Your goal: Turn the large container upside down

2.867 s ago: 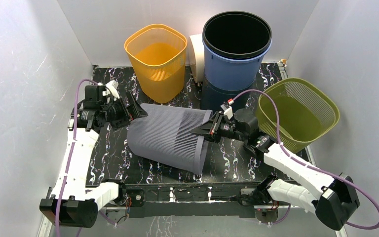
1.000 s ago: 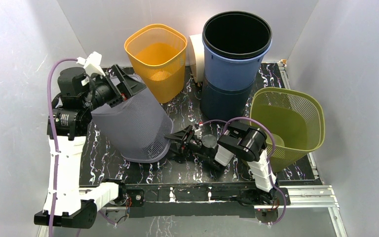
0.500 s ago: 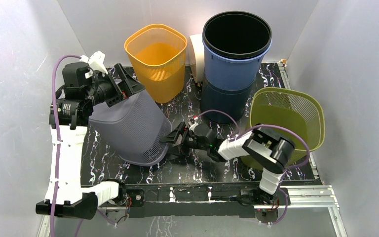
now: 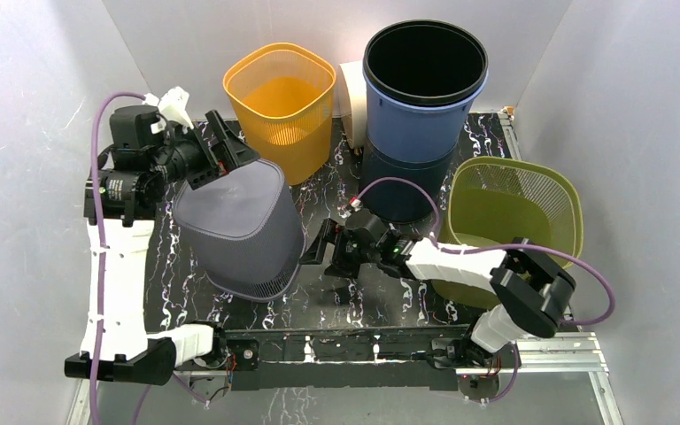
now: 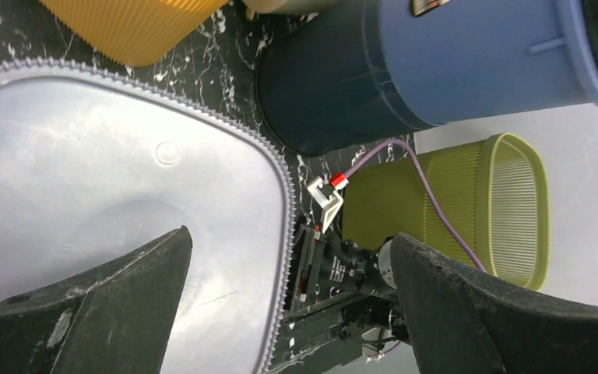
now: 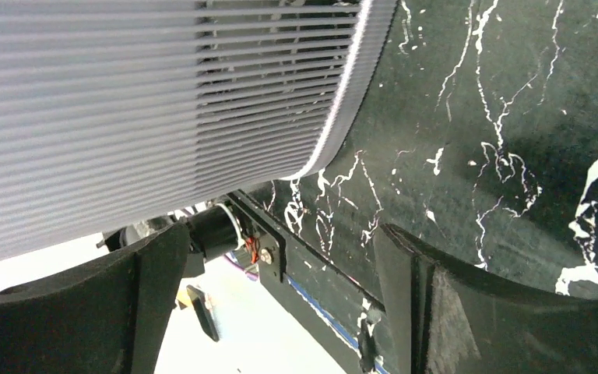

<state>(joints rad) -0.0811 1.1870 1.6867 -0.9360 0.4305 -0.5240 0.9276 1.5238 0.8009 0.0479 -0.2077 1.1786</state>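
Observation:
The large container [image 4: 239, 226] is a grey ribbed basket standing mouth down on the black marbled table [image 4: 381, 292], its smooth base facing up. My left gripper [image 4: 230, 152] hovers open at the base's back left edge; in the left wrist view its spread fingers [image 5: 109, 296] frame the pale base [image 5: 86, 179], and the left gripper [image 5: 290, 238] holds nothing. My right gripper [image 4: 323, 257] is open low on the table beside the container's right rim. The right wrist view shows the ribbed wall [image 6: 124, 93] just ahead of the empty right gripper [image 6: 280, 234].
An orange basket [image 4: 279, 97] stands at the back. A light blue bin [image 4: 421, 84] sits on a dark blue one [image 4: 403, 181], with a beige object [image 4: 351, 93] behind. An olive green basket [image 4: 513, 221] stands at the right, behind my right arm.
The grey container has gone from leaning on its rim to standing base up. My right gripper opened wider and drew back right of the rim. The left gripper stayed open at the base.

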